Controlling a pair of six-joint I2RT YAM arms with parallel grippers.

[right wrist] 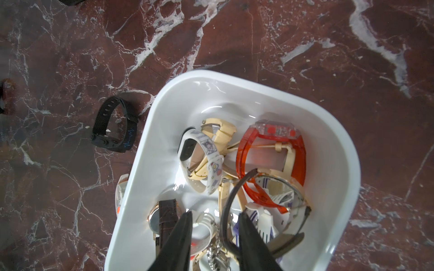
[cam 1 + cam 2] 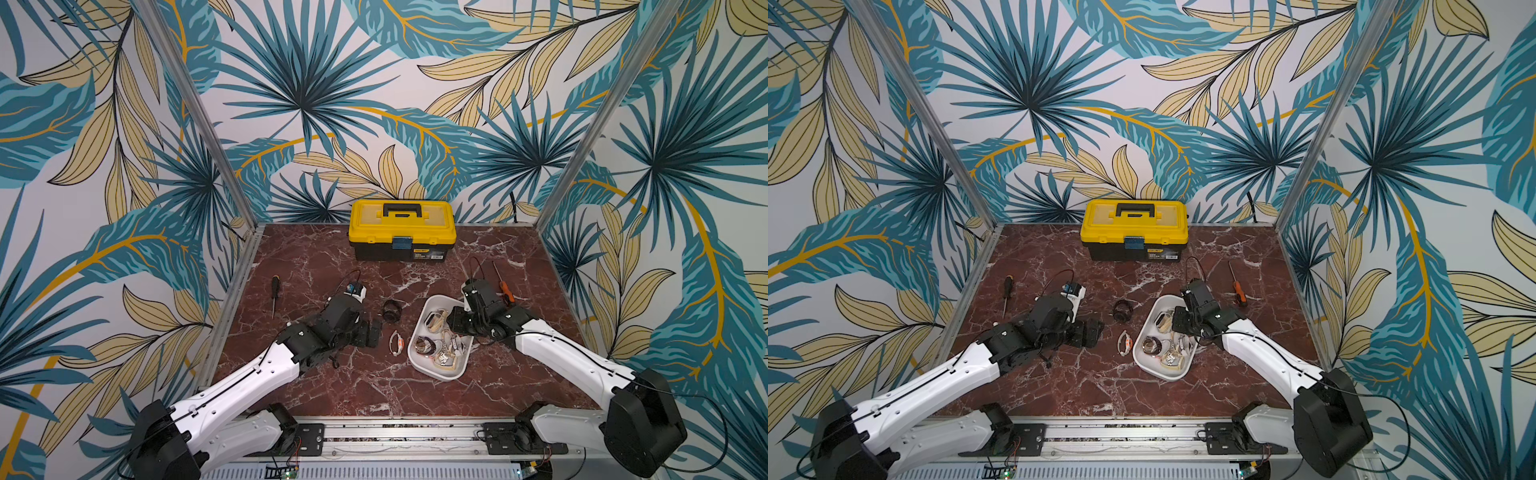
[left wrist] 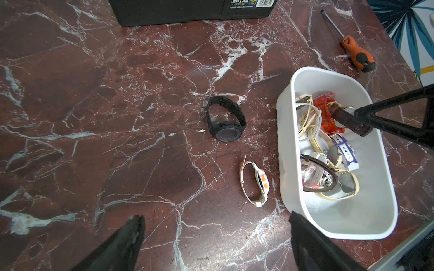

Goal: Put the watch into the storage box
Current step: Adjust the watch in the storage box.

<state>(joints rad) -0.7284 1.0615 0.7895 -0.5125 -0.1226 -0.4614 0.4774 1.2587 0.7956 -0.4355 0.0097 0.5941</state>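
Observation:
The white storage box sits right of centre with several watches piled in it. Two watches lie on the marble to its left: a black watch and a white-and-orange watch. My left gripper hovers wide open just left of them, with nothing between its fingers. My right gripper hangs over the box, its jaws apart above the pile. A brown-strapped watch is looped around one finger, its strap passing between them.
A yellow-lidded toolbox stands at the back centre. A black screwdriver lies at the left. An orange-handled screwdriver lies behind the box on the right. Metal frame posts and patterned walls close in the table.

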